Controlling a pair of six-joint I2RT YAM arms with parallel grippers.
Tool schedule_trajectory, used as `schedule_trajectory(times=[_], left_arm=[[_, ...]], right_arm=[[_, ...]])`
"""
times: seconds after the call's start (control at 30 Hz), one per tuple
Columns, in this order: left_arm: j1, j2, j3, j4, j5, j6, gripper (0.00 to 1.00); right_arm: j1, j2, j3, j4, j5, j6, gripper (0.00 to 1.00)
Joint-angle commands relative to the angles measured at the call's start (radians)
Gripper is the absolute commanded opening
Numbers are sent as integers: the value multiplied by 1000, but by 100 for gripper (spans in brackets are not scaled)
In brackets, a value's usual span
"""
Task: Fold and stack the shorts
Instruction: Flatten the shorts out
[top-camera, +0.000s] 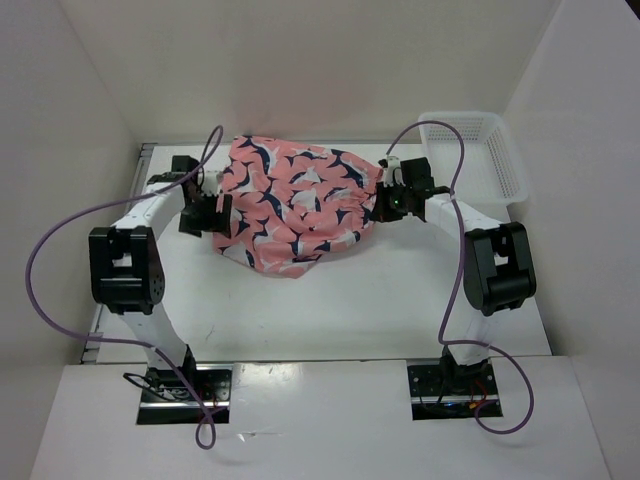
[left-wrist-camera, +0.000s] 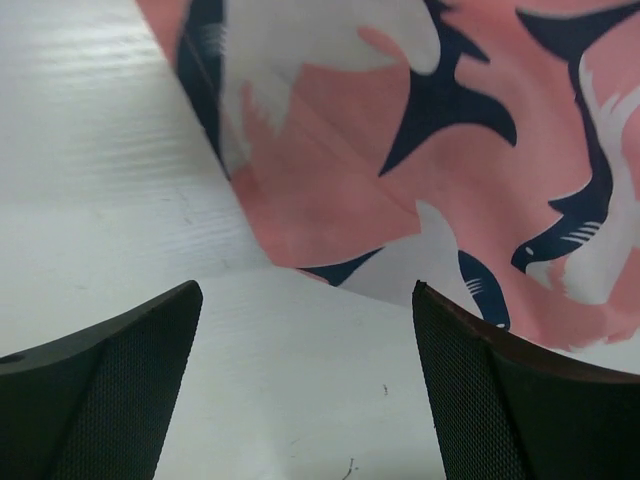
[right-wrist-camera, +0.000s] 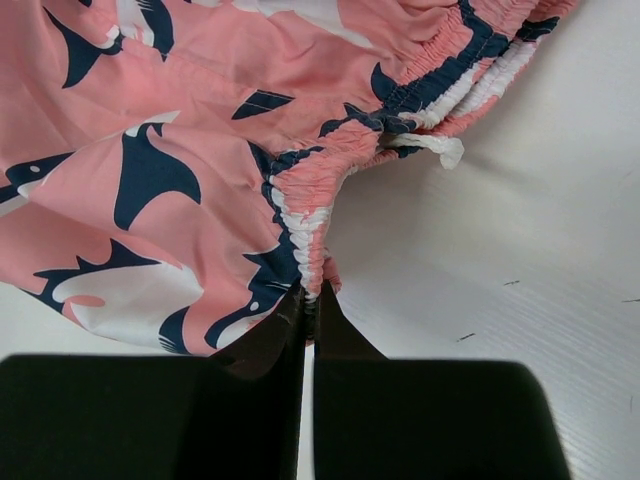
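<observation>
r gripper (right-wrist-camera: 310, 296) pinches shorts (top-camera: 295, 205) waistband; l gripper (left-wrist-camera: 305, 292) spread (hem edge ahead)

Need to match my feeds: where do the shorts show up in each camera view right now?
Top external: shorts mid-table, between left gripper and right gripper.
Left wrist: upper right, corner just ahead of the open fingers.
Right wrist: upper left, waistband pinched in the shut fingers.
Shared landmark: the white table.
</observation>
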Motion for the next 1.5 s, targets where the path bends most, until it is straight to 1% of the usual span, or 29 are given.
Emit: schedule_trajectory(times=[0.0,0.1,0.13,0.23,0.3,0.33,0.37,0.4,0.43,0.47,0.5,0.6,0.63,0.7,0.73,0.77,0.8,0.87,0.9,0.93,0.97,1.03,1.07,1.1,1.17,1.2,1.23,1.27,1.47], left_arm=[[-13,29,-48,-3,86,4,92],[-13,96,-33,66,109,4,92],[-13,113,-18,66,136,4,92],[-22,181,-8,78,146,4,92],[-37,222,-8,87,146,4,77],[-49,232,-8,87,146,4,67],[-49,232,12,78,167,4,54],[-49,244,30,65,210,4,26],[-49,244,59,17,227,4,11],[-49,244,97,-7,227,4,3],[-49,221,186,-27,214,4,0],[-62,163,359,-90,154,4,0],[-74,154,474,-101,94,4,0],[-120,154,576,-101,36,4,0],[-194,154,642,-112,4,4,0],[-236,170,660,-123,3,4,3],[-323,196,661,-123,3,4,10],[-402,233,661,-135,35,4,21],[-437,280,671,-164,49,4,27],[-491,305,680,-182,60,4,45],[-509,343,694,-199,74,4,52],[-520,344,704,-212,101,4,59],[-520,327,704,-212,144,4,68],[-520,313,704,-212,160,4,74],[-497,258,713,-200,160,4,90],[-497,237,702,-172,120,4,98],[-485,215,693,-157,100,4,100],[-485,178,693,-143,83,4,100],[-369,149,757,-115,-43,4,100]], right_arm=[[-1,1,44,17,-18,8,0],[-1,1,44,17,-18,-10,0],[-1,1,44,17,-18,-10,0],[-1,-22,33,17,-6,-10,0],[-1,-22,12,17,-6,-10,0],[-1,-33,12,17,-6,-10,0],[-1,-33,12,26,-6,-10,0],[-1,-33,2,26,-6,-10,0],[-1,-42,2,26,-6,-10,0],[-1,-42,2,26,-6,-10,0],[-1,-42,2,26,-6,-20,0],[-1,-51,2,17,-49,-20,0],[-1,-51,-7,17,-59,-6,0],[-1,-51,-19,17,-69,5,0],[8,-51,-31,26,-69,5,0],[9,-51,-44,26,-69,5,0],[18,-51,-44,26,-69,16,0],[18,-51,-54,26,-69,25,0],[18,-61,-54,26,-69,25,0],[18,-61,-54,26,-52,25,0],[18,-61,-54,26,-43,13,0],[18,-73,-54,26,-24,2,0],[18,-73,-54,26,-9,2,0],[18,-82,-67,26,-9,-10,0],[18,-82,-76,26,-9,-10,0],[18,-82,-85,36,0,-10,0],[18,-73,-85,36,0,-20,0],[18,-73,-94,36,0,-20,0],[18,-54,-76,36,20,-55,0]])
